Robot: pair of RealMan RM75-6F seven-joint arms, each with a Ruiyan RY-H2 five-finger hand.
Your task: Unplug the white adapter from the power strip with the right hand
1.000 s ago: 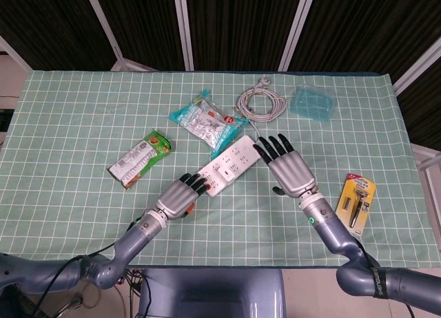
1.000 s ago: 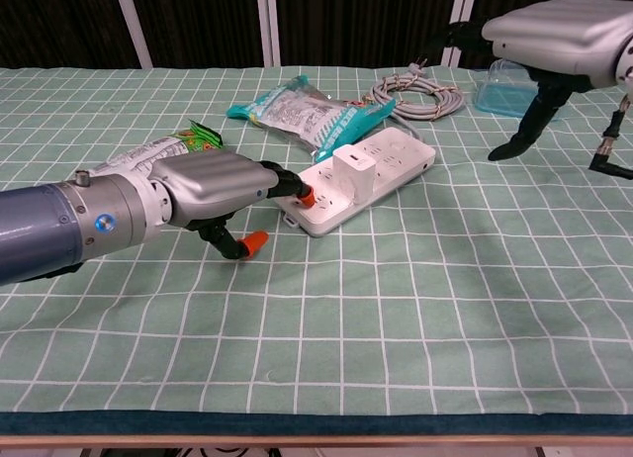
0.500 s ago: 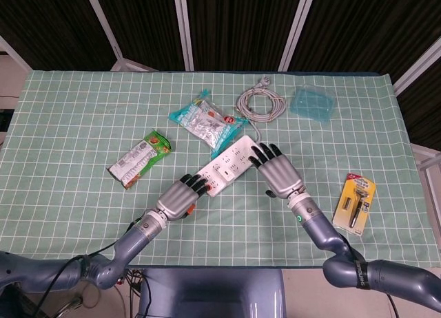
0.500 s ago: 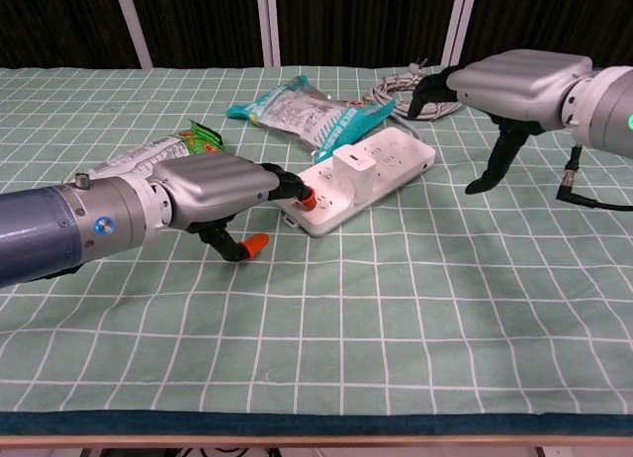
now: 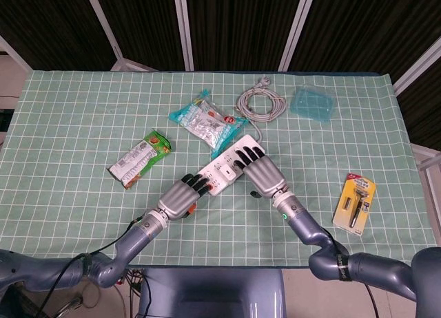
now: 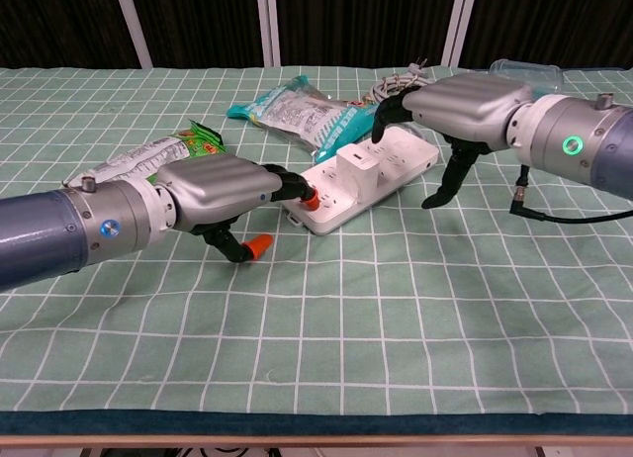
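Two metal-backed hands meet at the long white plastic power strip (image 5: 225, 165), which lies slantwise near the middle of the table, on its green checked cloth (image 5: 83, 118). The small white block adapter (image 6: 357, 161) stands upright, seated in the strip about midway along it. The left hand (image 6: 213, 193) presses an orange-capped fingertip against the strip's near end, apparently pinning it; it holds nothing, and how far its fingers are curled cannot be told. The right hand (image 6: 465, 106) hovers over the far half of the strip with fingers apart and arched downward, thumb hanging at the side, gripping nothing; its fingertips sit just beside the adapter, and whether they touch it cannot be told. The step in hand looks like the final approach before the grasp. Next, the right hand would need to close thumb and fingers on opposite faces of the adapter, then pull straight up while the left keeps the strip down. Toward the far edge lie a teal snack bag (image 5: 204, 122), a coiled grey cable (image 5: 261, 102) and a clear blue box (image 5: 312, 103).
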